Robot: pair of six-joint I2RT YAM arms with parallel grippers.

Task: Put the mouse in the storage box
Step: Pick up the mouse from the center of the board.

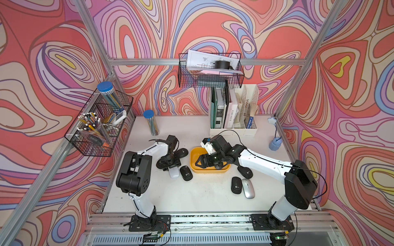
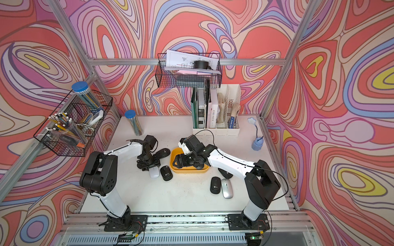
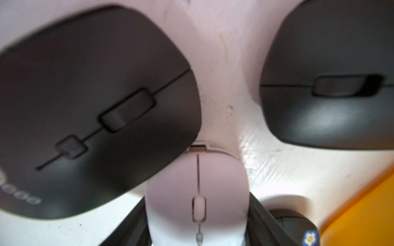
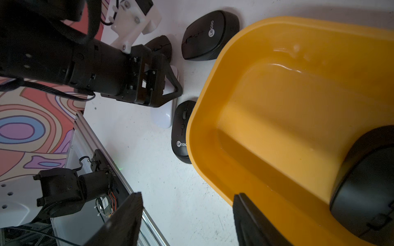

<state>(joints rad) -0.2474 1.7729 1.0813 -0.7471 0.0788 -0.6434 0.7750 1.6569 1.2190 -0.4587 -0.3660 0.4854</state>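
One black mouse (image 4: 366,183) in box (image 1: 209,170); left gripper (image 3: 198,215) straddles white mouse (image 3: 197,181) at box's 9 o'clock, clamp and lift next; right gripper (image 4: 187,204), spread and empty, should clear.

The storage box (image 1: 210,171) is a shallow yellow-orange tub with rounded corners. It stands open side up near the middle of the white table (image 1: 202,198). In the right wrist view one black mouse (image 4: 366,181) lies on its floor, at one end.

The white mouse (image 1: 174,173) lies flat on the table at the left arm's side of the box, near it but apart; both top views show only its rear half. A second black mouse (image 1: 186,173) lies between them, just beside the box wall. At the other side a silver mouse (image 1: 248,188) lies flat, just beside a third black mouse (image 1: 236,184).
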